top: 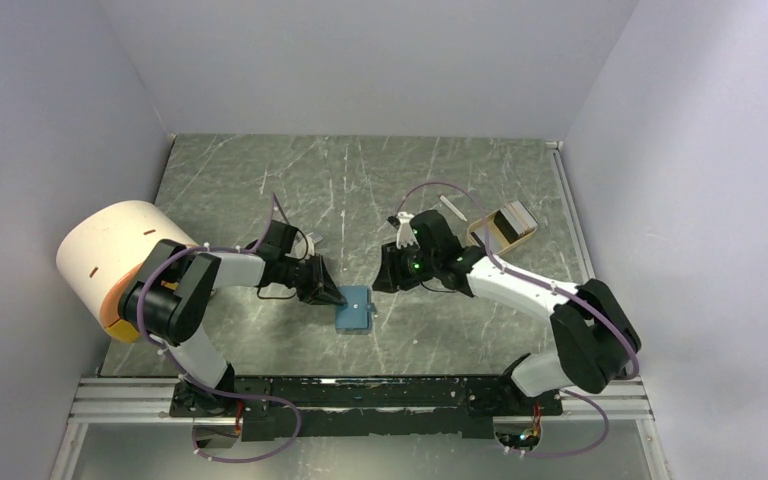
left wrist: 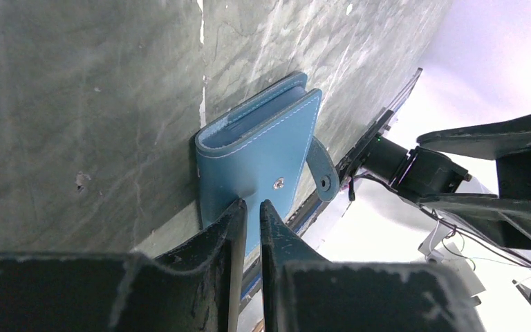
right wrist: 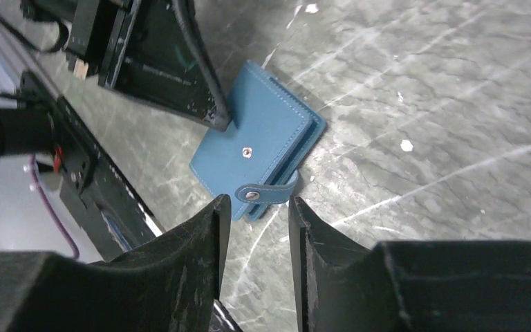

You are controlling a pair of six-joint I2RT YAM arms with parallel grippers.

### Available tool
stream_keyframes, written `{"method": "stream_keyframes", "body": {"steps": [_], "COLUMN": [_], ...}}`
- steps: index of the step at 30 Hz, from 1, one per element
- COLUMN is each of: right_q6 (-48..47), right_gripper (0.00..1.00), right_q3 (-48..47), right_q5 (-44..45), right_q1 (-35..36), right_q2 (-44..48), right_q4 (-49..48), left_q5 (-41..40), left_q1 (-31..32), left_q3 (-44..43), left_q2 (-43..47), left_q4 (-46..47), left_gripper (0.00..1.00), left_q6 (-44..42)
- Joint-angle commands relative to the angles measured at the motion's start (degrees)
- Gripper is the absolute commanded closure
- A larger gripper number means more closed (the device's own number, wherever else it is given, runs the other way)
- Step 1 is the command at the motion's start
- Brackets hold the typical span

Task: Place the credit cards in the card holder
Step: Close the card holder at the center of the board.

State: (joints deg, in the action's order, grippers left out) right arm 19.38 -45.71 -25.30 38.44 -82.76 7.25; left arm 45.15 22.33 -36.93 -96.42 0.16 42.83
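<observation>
Your left claw (left wrist: pixel 252 205) pinches the folded card holder (left wrist: pixel 249 152); your right claw (right wrist: pixel 256 204) hovers half-wide, empty, by its tab (right wrist: pixel 269 194). The credit cards (top: pixel 513 214), apparently in the far-right tray (top: pixel 488 238), are not yet in.

The card holder (right wrist: pixel 263 145) looks like smooth stitched leather with a shiny metal snap (right wrist: pixel 247 151), on a scratched, stone-like tabletop (right wrist: pixel 422 104).

We watched the whole table (top: pixel 260 180) from overhead; both wrist cameras sat close, sharing the card holder (right wrist: pixel 256 145) from opposite sides.
</observation>
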Motion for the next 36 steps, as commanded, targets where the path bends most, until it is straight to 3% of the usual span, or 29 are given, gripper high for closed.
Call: {"method": "stream_keyframes", "body": {"steps": [1, 11, 22, 36], "right_q6": [10.18, 21.87, 27.05, 28.14], "right_gripper": [0.60, 0.58, 0.56, 0.60], "right_q3": [1.34, 0.52, -8.72, -18.01], "right_q5": [12.39, 28.39, 41.69, 51.31], "right_q1": [2.04, 11.83, 21.72, 25.07], "right_q2": [3.27, 4.99, -4.61, -13.99], "right_q4": [1.72, 3.94, 13.05, 22.37], "left_q5": [-1.97, -0.05, -0.35, -0.67], "left_q1": [0.91, 1.40, 1.40, 1.05], "left_q3": [-0.15, 1.01, 1.62, 2.34], "left_q2": [-0.74, -1.29, 0.30, 1.61], "left_q4": [1.59, 4.78, 4.16, 2.29], "left_gripper": [0.81, 0.81, 0.81, 0.81], "left_q6": [0.00, 1.50, 1.38, 0.59]}}
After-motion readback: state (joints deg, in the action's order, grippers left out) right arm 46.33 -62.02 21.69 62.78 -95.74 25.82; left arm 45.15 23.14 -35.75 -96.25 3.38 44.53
